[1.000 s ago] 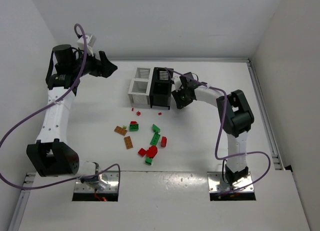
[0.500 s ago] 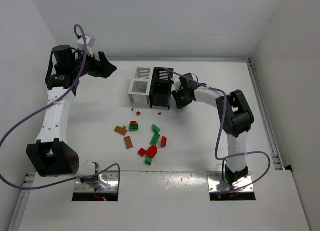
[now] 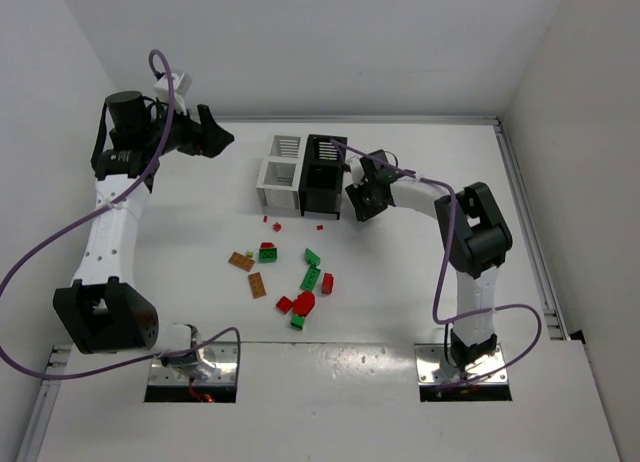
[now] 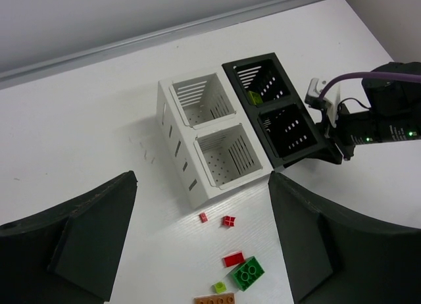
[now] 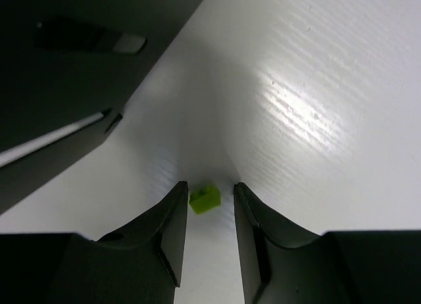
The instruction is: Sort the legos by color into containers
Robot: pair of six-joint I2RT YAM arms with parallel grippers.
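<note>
My right gripper (image 3: 358, 203) is low on the table just right of the black bin (image 3: 323, 175). In the right wrist view its jaws (image 5: 210, 185) stand slightly apart around a tiny yellow-green lego (image 5: 204, 199) on the table; the brick touches the left finger with a gap to the right one. My left gripper (image 3: 218, 137) is open and empty, high at the back left, its fingers (image 4: 99, 238) framing the white bins (image 4: 210, 143) and the black bin (image 4: 279, 113). A yellow-green brick (image 4: 255, 97) lies in the black bin's far compartment.
Loose legos lie mid-table: orange-brown plates (image 3: 241, 261), green bricks (image 3: 311, 278), red bricks (image 3: 304, 302). Tiny red pieces (image 4: 228, 220) lie in front of the white bins. The back wall is close behind the bins.
My right arm has shifted slightly beside the black bin, its elbow moving a little to the right. The left arm and the loose bricks have not moved.
</note>
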